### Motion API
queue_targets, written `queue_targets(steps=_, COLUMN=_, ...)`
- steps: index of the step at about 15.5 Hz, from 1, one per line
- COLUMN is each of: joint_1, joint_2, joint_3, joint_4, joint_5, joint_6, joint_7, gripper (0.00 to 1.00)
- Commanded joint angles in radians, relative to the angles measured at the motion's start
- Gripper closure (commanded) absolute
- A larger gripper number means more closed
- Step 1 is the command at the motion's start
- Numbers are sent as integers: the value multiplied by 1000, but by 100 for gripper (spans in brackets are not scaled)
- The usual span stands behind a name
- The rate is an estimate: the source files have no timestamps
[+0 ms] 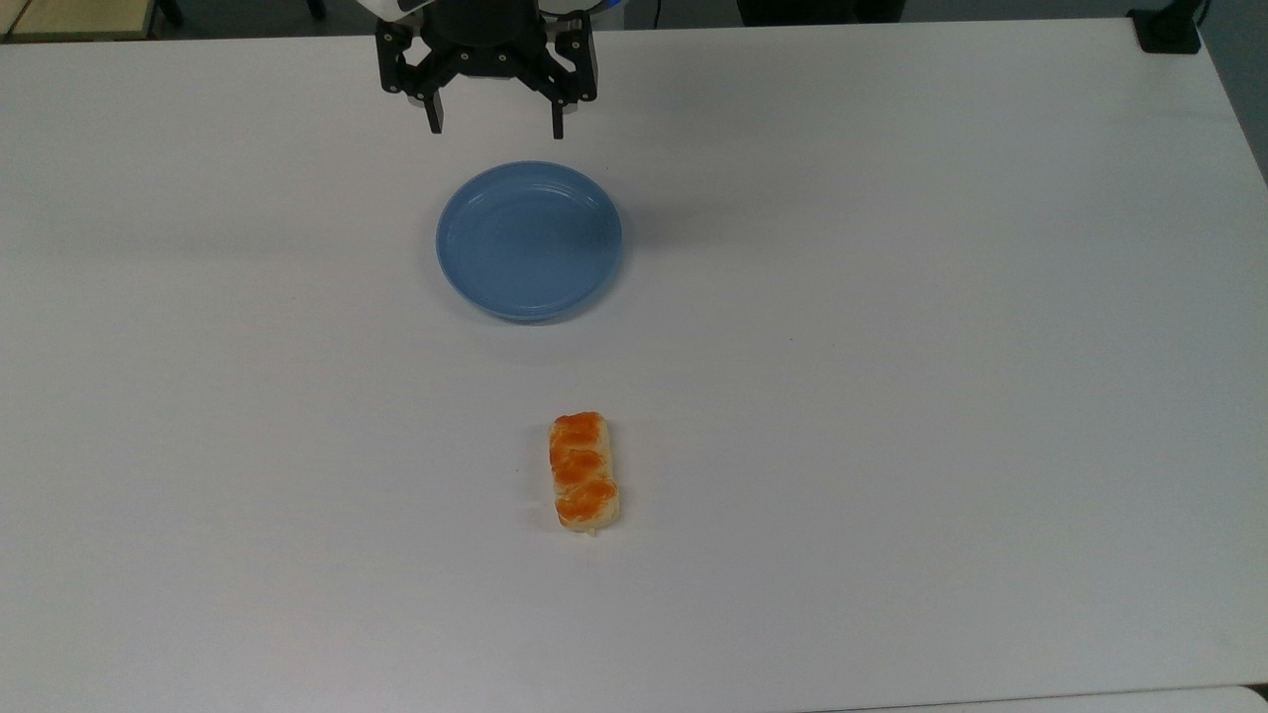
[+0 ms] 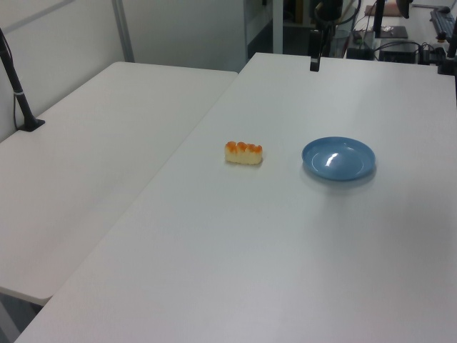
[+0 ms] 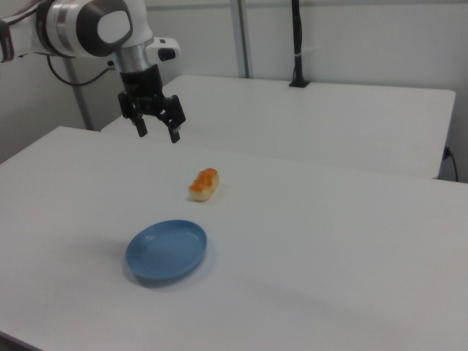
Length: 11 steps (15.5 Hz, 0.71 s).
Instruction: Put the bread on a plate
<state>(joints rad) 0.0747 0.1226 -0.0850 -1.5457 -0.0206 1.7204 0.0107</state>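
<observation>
Gripper: the gripper (image 1: pixel 495 129) hangs in the air with its fingers spread wide and nothing between them; in the top view it sits above the table's far edge, beyond the plate.
Bread: the bread (image 1: pixel 584 472) lies flat on the table (image 1: pixel 941 396), glazed side up, toward the near edge in the top view, its long axis pointing at the plate.
Plate: the plate (image 1: pixel 530 241) stands empty on the table between the gripper and the bread, well apart from the bread.
Progress: judged as not begun. The bread is not grasped, not lifted, not on the plate.
Remaining: reach past the plate to the bread, close on it across its narrow width, lift, carry to the plate, release.
Top view: gives the line-up of gripper, plate and bread along one axis, and the bread's segmented top.
Right view: shows the arm (image 3: pixel 88 25) and the gripper's height above the table, which the top view does not convey; the bread (image 3: pixel 204 183) lies between gripper (image 3: pixel 158 131) and plate (image 3: pixel 167 251) here.
Left view: shows the bread's (image 2: pixel 243 152) pale side and a second table (image 2: pixel 93 164) butted against the working one; plate (image 2: pixel 338 158) lies just to the left view's right of the bread.
</observation>
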Motion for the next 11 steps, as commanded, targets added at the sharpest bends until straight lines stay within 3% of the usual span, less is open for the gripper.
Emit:
queue_targets(steps=1, joint_1=20, joint_2=-38, joint_3=-34, joint_4=-11, joint_5=-10, joint_6=-39, joint_7=-9, gripper=0)
queue_targets(steps=11, joint_1=22, joint_2=-37, joint_3=-36, joint_4=-14, joint_5=-4, joint_6=-61, joint_7=-2, gripper=0)
